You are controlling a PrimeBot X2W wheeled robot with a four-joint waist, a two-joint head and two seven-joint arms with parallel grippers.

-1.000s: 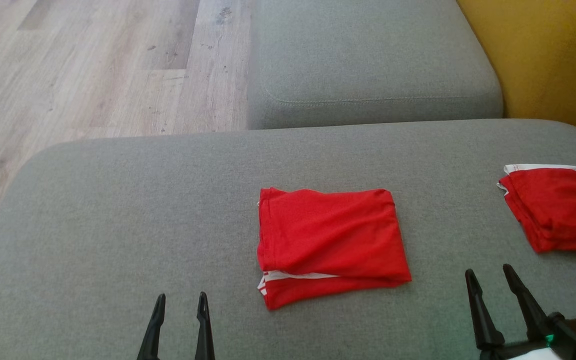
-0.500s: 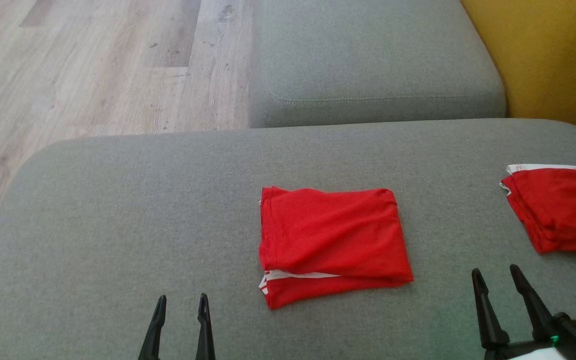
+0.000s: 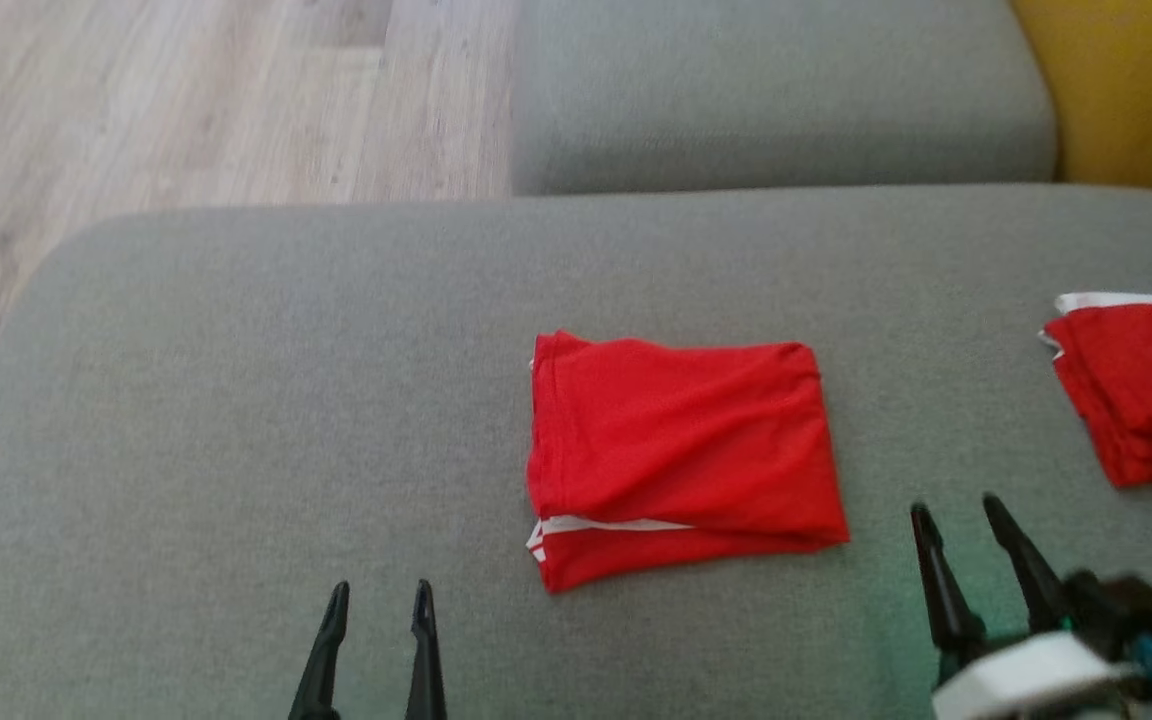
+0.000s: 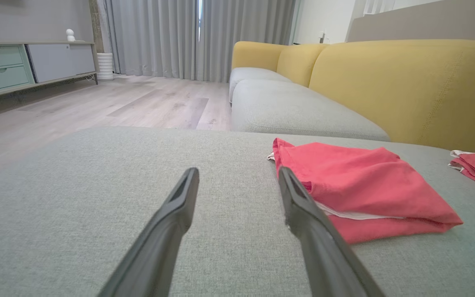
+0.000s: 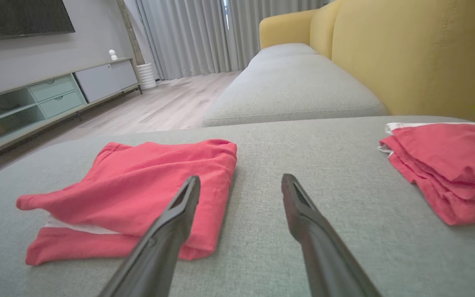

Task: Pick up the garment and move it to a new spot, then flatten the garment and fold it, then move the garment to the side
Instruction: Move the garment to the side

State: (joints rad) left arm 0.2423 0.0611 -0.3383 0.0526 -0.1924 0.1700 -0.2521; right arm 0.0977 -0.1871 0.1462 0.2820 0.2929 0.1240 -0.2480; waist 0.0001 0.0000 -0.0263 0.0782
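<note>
– garment (image 3: pixel 681 455) in the middle of the grey seat cushion (image 3: pixel 236 400), red, folded into a neat rectangle with a white band showing along the near edge. which step is this?
– the last one, i'd say. it looks flattened and folded, so what's left is moving it to the side.
– and the tools?
– left gripper (image 3: pixel 381 585) hangs low over the cushion, near-left of the garment, fingers spread with nothing between them. right gripper (image 3: pixel 956 503) is near-right of it, just off the corner, also spread wide and empty. neither touches the cloth.
– so the next move?
– probably a pinch through all the layers at once, at the near edge, so the fold doesn't spill open when lifted. a grab on the top layer alone would likely undo it.
– where to?
– a second red garment (image 3: pixel 1136 390) lies folded at the right end of the cushion, well apart. my guess: beside it.
– surface?
– woven grey upholstery, soft-looking. beyond it a far cushion (image 3: pixel 776 90), a yellow backrest (image 3: pixel 1136 80) on the right, pale wooden floor (image 3: pixel 136 100) on the left. the left wrist view shows grey curtains (image 4: pixel 159 37) and a low cabinet (image 4: pixel 15 66) across the room.
</note>
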